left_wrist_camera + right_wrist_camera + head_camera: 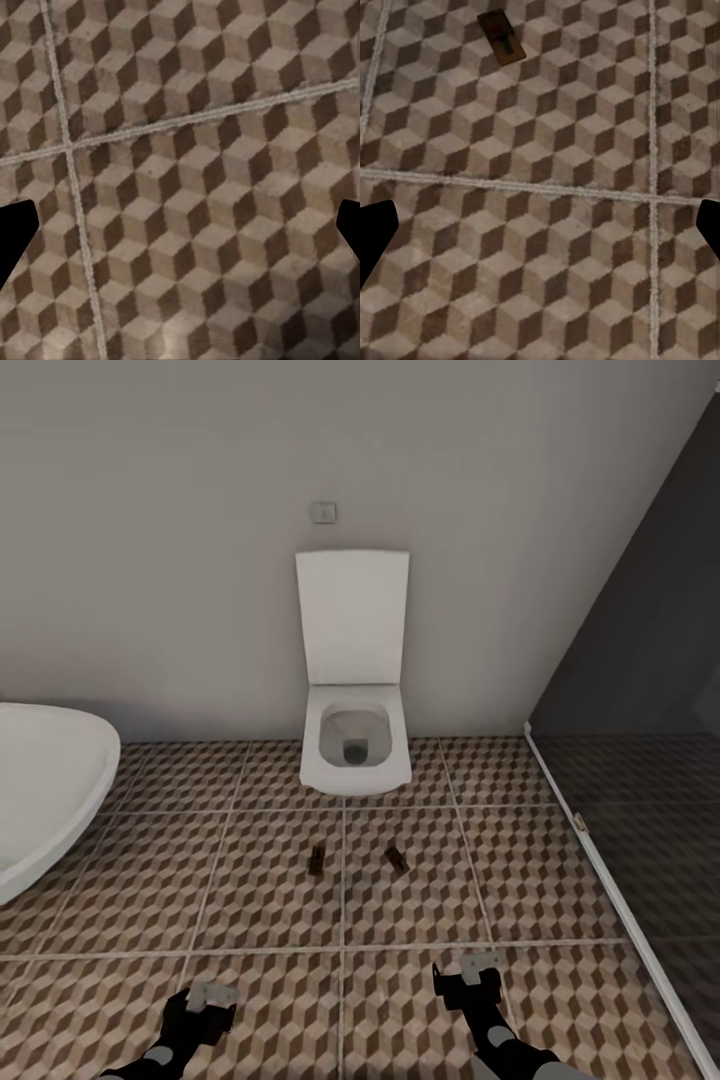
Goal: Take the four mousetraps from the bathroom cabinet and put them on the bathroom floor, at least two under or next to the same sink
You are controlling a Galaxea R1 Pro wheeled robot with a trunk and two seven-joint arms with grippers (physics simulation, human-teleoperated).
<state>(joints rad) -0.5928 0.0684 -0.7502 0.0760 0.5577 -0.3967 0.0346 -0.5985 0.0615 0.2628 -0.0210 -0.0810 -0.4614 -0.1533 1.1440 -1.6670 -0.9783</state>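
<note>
Bathroom floor [250, 900], cube-pattern tiles; toilet [355, 745] at 12 o'clock, sink [45, 790] at 9. Two mousetraps down flat near centre: left mousetrap [317, 858], right mousetrap [397, 859], in front of the toilet, well apart from the sink. Left pincer [212, 996] and right pincer [478, 967] spread, empty. Judged half done; two remain, sink condition seemingly unmet.

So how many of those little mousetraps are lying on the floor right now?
2. One mousetrap lies on the patterned floor in front of the toilet, and a second mousetrap lies just to its right. Others may be out of view.
</note>
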